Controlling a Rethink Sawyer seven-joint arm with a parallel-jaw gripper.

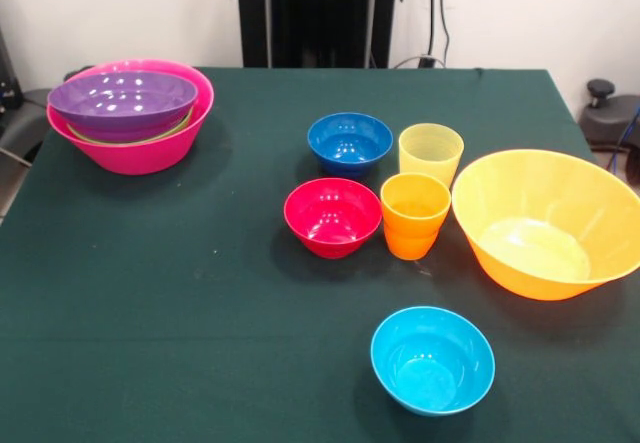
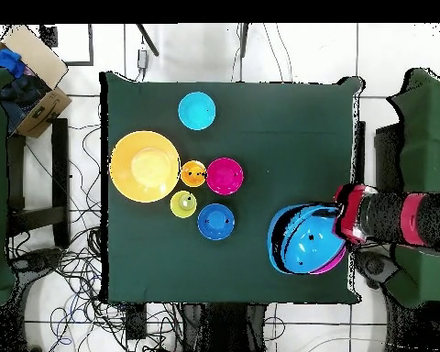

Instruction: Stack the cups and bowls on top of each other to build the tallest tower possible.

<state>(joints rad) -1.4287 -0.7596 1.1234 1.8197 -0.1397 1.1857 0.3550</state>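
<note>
2 cups [image 1: 430,153]; 4 loose bowls [image 1: 333,216]; 1 tower [image 1: 130,115], at least 3 nested bowls visible.

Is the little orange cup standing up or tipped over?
Standing up. The orange cup sits on its base with its open mouth facing up, beside the red bowl.

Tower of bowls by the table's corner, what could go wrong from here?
The tower stands close to the table's corner, and the arm reaches in right beside it, so a bump might push it over the edge. The yellow cup and orange cup sit packed between the red bowl and the orange bowl, so lifting one may knock its neighbours.
</note>
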